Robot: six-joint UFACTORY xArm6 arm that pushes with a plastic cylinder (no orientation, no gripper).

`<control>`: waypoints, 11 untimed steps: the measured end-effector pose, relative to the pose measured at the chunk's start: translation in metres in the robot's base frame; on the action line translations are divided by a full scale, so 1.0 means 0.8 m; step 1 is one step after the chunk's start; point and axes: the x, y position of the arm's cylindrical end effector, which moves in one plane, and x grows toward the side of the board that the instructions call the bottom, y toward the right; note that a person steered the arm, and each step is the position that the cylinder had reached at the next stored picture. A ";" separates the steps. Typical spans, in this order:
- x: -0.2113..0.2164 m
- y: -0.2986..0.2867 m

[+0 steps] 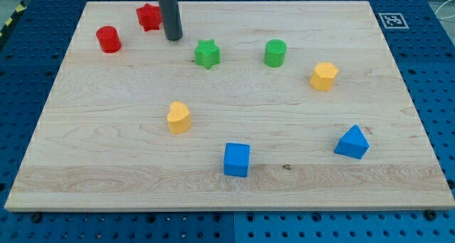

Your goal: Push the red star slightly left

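Red star [148, 17] near the wooden board's [227, 186] top-left edge. My tip [173, 38], a bare rod without fingers, stands just right of the star, seemingly touching. Red cylinder [109, 40] lies lower-left of the star; green star [207, 54] lower-right.

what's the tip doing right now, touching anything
No gripper, only my tip: holding nothing, just to the view's right of the red star; contact cannot be told.

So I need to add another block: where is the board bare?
Bare: the middle, between the green star, yellow heart and yellow hexagon; also the bottom left corner. Crowded: top left, my tip beside the red star and red cylinder.
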 end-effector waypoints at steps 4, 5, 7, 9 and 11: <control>-0.055 -0.048; -0.055 -0.060; -0.056 -0.083; -0.025 -0.083; -0.025 -0.119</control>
